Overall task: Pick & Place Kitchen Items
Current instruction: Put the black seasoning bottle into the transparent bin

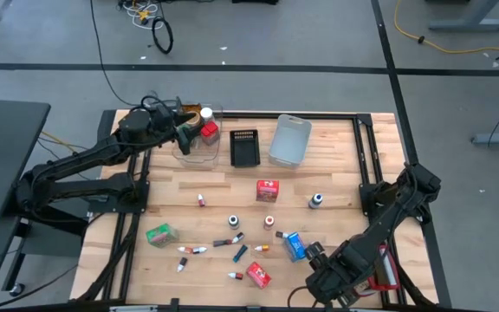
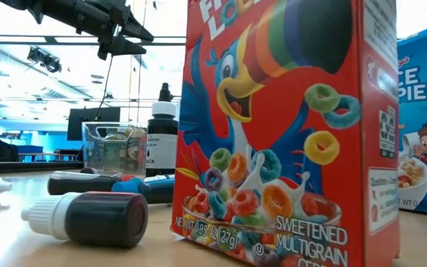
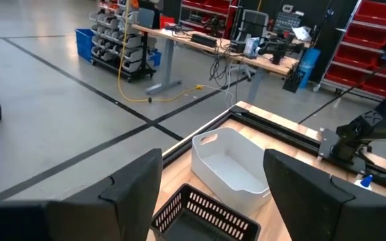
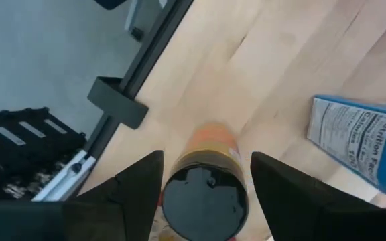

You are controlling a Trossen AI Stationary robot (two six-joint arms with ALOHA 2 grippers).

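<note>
My right gripper (image 4: 205,201) is at the table's near right, by the blue cereal box (image 1: 294,245), with a fingertip on each side of a small jar (image 4: 204,194) that has a black lid and an orange label. My left gripper (image 3: 213,194) is open and empty, hovering over the clear bin (image 1: 196,143) at the far left, which holds a red item (image 1: 209,132) and a white-capped jar (image 1: 205,114). Red boxes (image 1: 268,190) (image 1: 258,276), a green box (image 1: 158,234), a small bottle (image 1: 316,201) and several tiny tubes (image 1: 236,238) lie on the wood. My right gripper pinches the jar between its two fingers, at the sides just below the black lid (image 4: 203,201). The fingers (image 4: 139,187) come from above, pointing down and somewhat slanted. The jar stands lid-up between them. Whether its base rests on the table cannot be told.
The black bin (image 1: 244,147) and the grey-blue bin (image 1: 289,140) stand side by side at the far edge, right of the clear bin. The Froot Loops box (image 2: 288,126) fills the low view, with a dark tube (image 2: 87,219) beside it. Bare wood lies at mid-table.
</note>
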